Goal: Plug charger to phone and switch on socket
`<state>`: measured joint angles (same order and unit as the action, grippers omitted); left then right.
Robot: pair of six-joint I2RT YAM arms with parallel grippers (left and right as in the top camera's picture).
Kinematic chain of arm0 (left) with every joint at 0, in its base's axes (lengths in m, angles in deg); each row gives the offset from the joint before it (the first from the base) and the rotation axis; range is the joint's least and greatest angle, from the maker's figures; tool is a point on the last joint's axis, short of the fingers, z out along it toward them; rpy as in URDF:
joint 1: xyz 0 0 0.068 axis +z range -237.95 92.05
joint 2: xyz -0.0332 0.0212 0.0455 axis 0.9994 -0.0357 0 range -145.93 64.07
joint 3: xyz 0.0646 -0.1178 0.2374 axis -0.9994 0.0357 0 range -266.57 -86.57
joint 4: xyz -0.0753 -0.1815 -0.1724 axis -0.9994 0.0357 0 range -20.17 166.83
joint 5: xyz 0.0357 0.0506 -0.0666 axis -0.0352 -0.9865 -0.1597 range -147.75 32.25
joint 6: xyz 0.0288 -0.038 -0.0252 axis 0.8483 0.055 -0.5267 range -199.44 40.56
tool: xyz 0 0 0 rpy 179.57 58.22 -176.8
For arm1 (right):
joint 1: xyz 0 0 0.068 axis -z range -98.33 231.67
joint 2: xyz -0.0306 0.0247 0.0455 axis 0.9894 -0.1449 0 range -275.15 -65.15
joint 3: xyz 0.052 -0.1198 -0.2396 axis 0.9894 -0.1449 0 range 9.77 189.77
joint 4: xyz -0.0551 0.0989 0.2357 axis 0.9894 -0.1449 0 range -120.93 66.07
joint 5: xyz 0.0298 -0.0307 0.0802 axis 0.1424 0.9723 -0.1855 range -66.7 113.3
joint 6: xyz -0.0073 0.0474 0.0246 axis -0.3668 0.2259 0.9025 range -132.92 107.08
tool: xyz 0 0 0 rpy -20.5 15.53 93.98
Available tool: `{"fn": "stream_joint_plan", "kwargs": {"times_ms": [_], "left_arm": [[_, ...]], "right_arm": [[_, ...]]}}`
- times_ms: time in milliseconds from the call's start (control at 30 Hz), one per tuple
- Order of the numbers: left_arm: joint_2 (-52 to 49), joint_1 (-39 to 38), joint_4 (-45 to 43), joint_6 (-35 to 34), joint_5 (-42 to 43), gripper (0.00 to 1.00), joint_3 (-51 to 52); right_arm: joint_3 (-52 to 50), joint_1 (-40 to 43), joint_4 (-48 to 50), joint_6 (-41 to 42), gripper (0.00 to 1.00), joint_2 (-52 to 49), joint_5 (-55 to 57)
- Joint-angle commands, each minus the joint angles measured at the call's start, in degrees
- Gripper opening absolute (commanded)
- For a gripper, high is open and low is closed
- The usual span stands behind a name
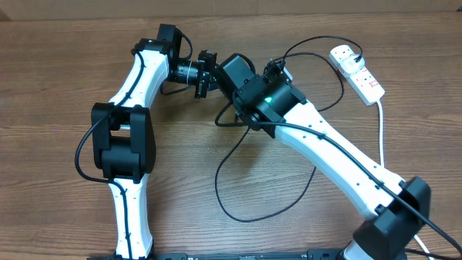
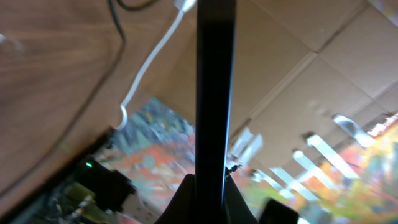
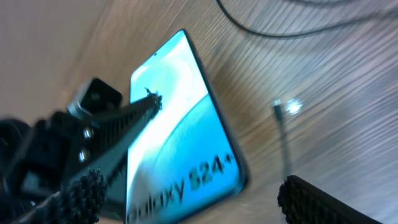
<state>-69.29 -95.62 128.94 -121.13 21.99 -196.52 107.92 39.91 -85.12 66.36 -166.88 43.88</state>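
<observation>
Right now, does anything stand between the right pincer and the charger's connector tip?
Nothing visible does. The connector tip lies on the table beside the phone, which the left pincer holds; the right pincer is open.

The left arm (image 1: 128, 184) rises from its base at the near left, folds at a black elbow and runs on to a second bend, where the wrist turns to the right; the left claw (image 1: 207, 76) points sideways toward the other arm's wrist, jaws clamped on the phone (image 3: 180, 118), one finger (image 3: 127, 115) pressed on its screen; the right arm (image 1: 346, 162) stretches diagonally from the near right toward the middle; the right claw (image 3: 186, 199) tilts downward, its ridged fingers (image 3: 81, 196) spread wide, gripping nothing.
</observation>
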Motion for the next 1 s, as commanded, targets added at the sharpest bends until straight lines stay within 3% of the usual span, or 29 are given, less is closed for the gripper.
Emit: {"fn": "stream_joint_plan", "kwargs": {"times_ms": [0,67,100,167,267,367,600,767,833,967], "left_arm": [[-0.4,1.9,0.0,8.1,-3.9,0.04,-1.5],[-0.4,2.7,0.5,13.5,-3.7,0.04,-1.5],[-0.3,3.0,1.4,16.1,-3.7,0.04,-1.5],[0.1,3.3,3.7,21.2,-3.7,0.04,-1.5],[1.6,3.7,7.4,30.1,-4.3,0.04,-1.5],[4.4,3.9,10.1,33.5,-10.1,0.04,-1.5],[16.6,4.0,11.7,32.0,-36.1,0.04,-1.5],[24.3,4.0,13.1,18.6,-68.2,0.04,-1.5],[24.8,3.9,14.7,17.2,-73.6,0.04,-1.5],[24.5,3.9,16.7,17.3,-74.0,0.04,-1.2]], "right_arm": [[1.2,0.1,-1.5,-15.6,0.89,5.1,1.0],[1.2,0.1,-2.1,-24.2,0.93,5.7,-1.6],[1.2,0.0,-2.6,-30.1,1.0,5.9,-4.7],[1.2,0.0,-4.5,-37.5,1.0,5.9,-9.6],[0.7,-0.2,-7.8,-38.5,1.0,5.6,-9.9],[0.5,0.3,-8.9,-36.6,0.99,5.5,-10.0],[0.5,1.0,-8.4,-38.1,1.0,5.6,-10.1],[0.5,1.0,-8.7,-35.4,1.0,3.5,-10.2],[0.5,1.2,-9.3,-34.6,1.0,1.8,-10.6],[0.5,3.8,-8.7,-39.1,1.0,-1.9,-16.7]]}}
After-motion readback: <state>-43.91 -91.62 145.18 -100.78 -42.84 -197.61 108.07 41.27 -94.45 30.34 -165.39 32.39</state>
